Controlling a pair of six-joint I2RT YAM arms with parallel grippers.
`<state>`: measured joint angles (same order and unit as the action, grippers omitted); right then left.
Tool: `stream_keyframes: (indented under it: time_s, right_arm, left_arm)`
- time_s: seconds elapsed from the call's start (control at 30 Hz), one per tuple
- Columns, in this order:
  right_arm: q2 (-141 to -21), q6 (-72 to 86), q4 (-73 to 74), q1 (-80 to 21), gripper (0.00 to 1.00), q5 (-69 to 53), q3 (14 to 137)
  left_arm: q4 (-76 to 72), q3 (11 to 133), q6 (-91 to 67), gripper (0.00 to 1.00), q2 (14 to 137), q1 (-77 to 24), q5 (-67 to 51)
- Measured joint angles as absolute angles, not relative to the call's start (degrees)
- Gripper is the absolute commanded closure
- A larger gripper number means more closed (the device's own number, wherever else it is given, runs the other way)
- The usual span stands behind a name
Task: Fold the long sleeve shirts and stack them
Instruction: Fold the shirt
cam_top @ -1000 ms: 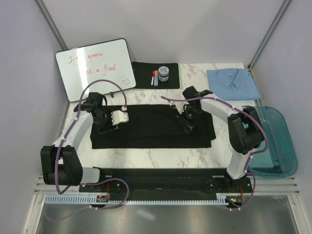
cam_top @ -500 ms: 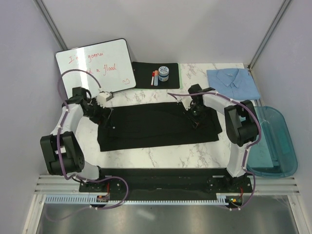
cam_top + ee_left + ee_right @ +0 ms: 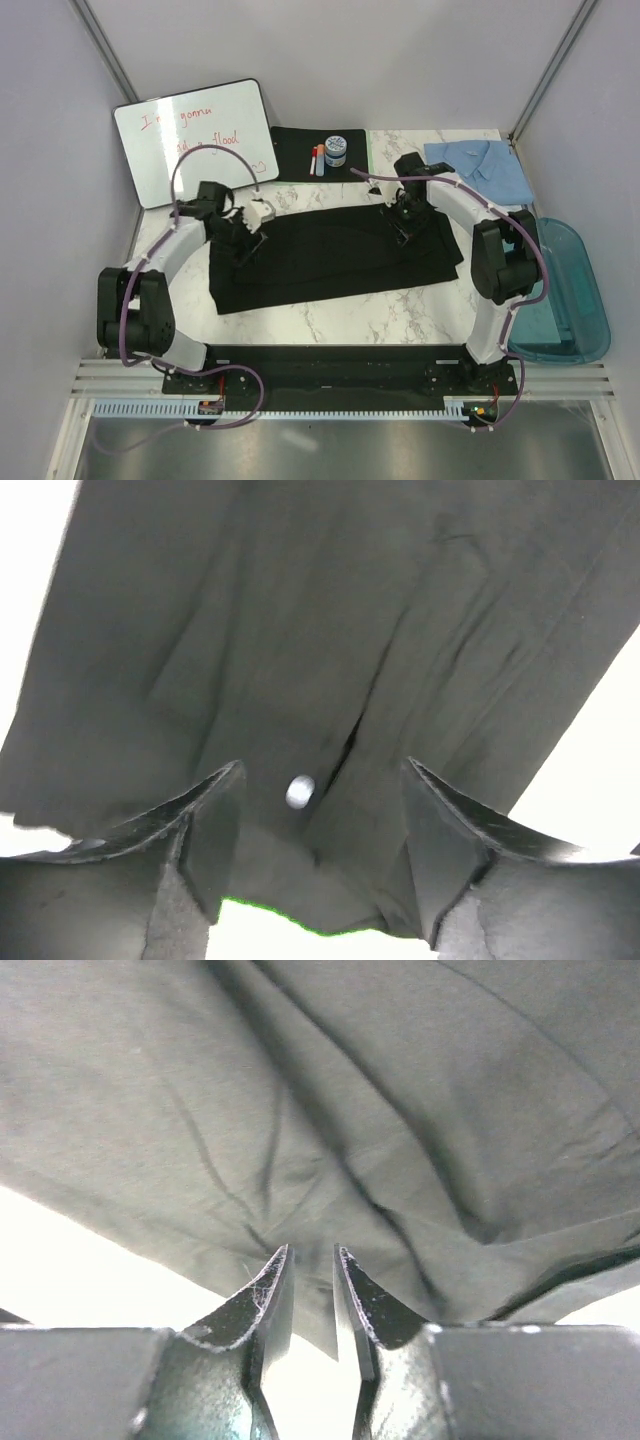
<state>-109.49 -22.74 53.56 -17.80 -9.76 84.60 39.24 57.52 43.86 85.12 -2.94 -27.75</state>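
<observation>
The black shirt lies flat across the middle of the table, folded into a long band and slightly skewed. My left gripper is at its far left edge. In the left wrist view the gripper is open wide, with the shirt's edge and a white button between the fingers. My right gripper is at the shirt's far right edge. In the right wrist view the gripper is shut on a thin corner of the black shirt. The light blue shirt lies folded at the back right, partly behind the right arm.
A whiteboard leans at the back left. A black green-edged mat at the back centre holds markers and a small jar. A teal bin stands off the right edge.
The black shirt has slid right and toward the back, pulled by the right gripper. The left gripper swung out to the back left, then returned to the shirt's left far edge.
</observation>
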Motion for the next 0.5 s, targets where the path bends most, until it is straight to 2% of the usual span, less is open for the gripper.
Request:
stream_keyframes:
  time_s: [0.13, 0.17, 0.23, 0.27, 0.3, 0.37, 0.5]
  right_arm:
    - [-108.7, -20.8, 53.3, -19.1, 0.72, -10.5, 83.5]
    - [-108.7, -20.5, 53.2, -19.6, 0.72, -10.4, 82.8]
    - [-108.7, -19.8, 52.6, -21.1, 0.72, -9.8, 80.4]
    - [-109.0, -19.5, 52.4, -21.9, 0.72, -9.5, 79.5]
    - [-109.4, -19.2, 52.3, -22.7, 0.73, -9.1, 78.8]
    - [-110.9, -18.8, 51.9, -24.1, 0.73, -8.6, 78.6]
    - [-114.5, -18.5, 51.3, -26.2, 0.74, -7.1, 80.6]
  left_arm:
    - [36.6, 57.1, 44.5, 0.42, 88.9, -9.9, -22.2]
    - [35.9, 57.1, 44.7, 0.49, 90.4, -10.1, -20.7]
    - [34.8, 56.9, 45.1, 0.55, 93.5, -10.0, -17.2]
    - [34.1, 56.4, 45.6, 0.62, 94.7, -9.7, -15.6]
    - [33.6, 55.8, 46.1, 0.64, 95.3, -9.5, -14.6]
    - [32.3, 54.8, 47.1, 0.68, 94.3, -9.3, -12.4]
    - [29.9, 50.7, 49.6, 0.66, 90.8, -7.3, -10.7]
